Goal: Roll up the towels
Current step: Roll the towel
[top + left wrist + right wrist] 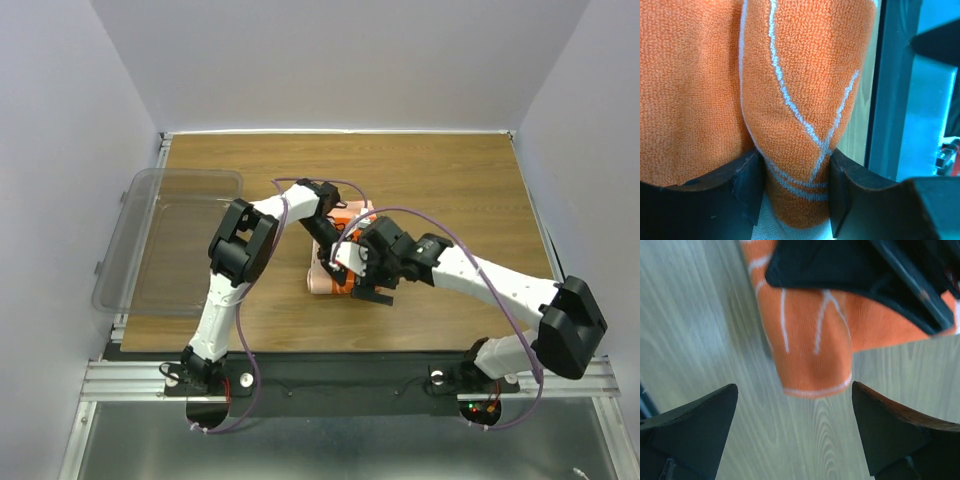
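Now the soft orange cloth towel with thin white lines lies bunched up in the middle of the brown wooden table, partly under both arms. The left gripper is about half open around a thick fold of the towel, with one black finger on each side. The right gripper is spread wide above bare wood and holds nothing. The towel's rounded end sits just past its tips. A clear plastic tub rests at the table's left edge, well apart from the towel.
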`<act>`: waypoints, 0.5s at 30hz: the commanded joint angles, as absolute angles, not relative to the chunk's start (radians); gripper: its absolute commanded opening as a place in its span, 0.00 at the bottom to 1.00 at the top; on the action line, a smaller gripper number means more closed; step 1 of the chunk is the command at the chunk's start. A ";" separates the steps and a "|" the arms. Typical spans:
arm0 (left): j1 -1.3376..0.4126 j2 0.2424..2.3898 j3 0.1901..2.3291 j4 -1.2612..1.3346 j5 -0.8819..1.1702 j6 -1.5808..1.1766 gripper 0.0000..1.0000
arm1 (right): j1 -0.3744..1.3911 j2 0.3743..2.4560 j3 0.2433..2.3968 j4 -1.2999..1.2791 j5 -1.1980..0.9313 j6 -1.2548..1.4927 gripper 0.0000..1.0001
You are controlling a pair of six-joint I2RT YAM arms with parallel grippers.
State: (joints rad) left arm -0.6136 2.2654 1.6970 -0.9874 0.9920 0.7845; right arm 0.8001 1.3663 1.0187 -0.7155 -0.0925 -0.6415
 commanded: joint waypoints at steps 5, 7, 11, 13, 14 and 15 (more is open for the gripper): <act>-0.621 2.388 1.712 -1.002 0.874 0.870 0.59 | 0.943 1.443 0.942 -0.384 0.074 -0.621 1.00; -0.618 2.388 1.712 -1.000 0.879 0.868 0.59 | 0.943 1.469 0.939 -0.373 0.074 -0.630 1.00; -0.607 2.378 1.704 -0.997 0.891 0.871 0.60 | 0.942 1.518 0.896 -0.316 0.084 -0.647 0.97; -0.600 2.367 1.700 -1.005 0.896 0.893 0.60 | 0.943 1.528 0.873 -0.292 0.097 -0.649 0.94; -0.600 2.361 1.695 -1.005 0.899 0.893 0.60 | 0.943 1.531 0.858 -0.279 0.101 -0.655 0.91; -0.598 2.355 1.683 -1.005 0.902 0.900 0.61 | 0.942 1.531 0.836 -0.262 0.106 -0.664 0.86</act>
State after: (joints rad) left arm -0.5991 2.3089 1.7367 -1.0447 1.0401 0.8124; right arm 0.9440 1.5105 0.8928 -0.3630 0.0696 -0.6437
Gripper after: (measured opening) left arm 0.594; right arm 0.919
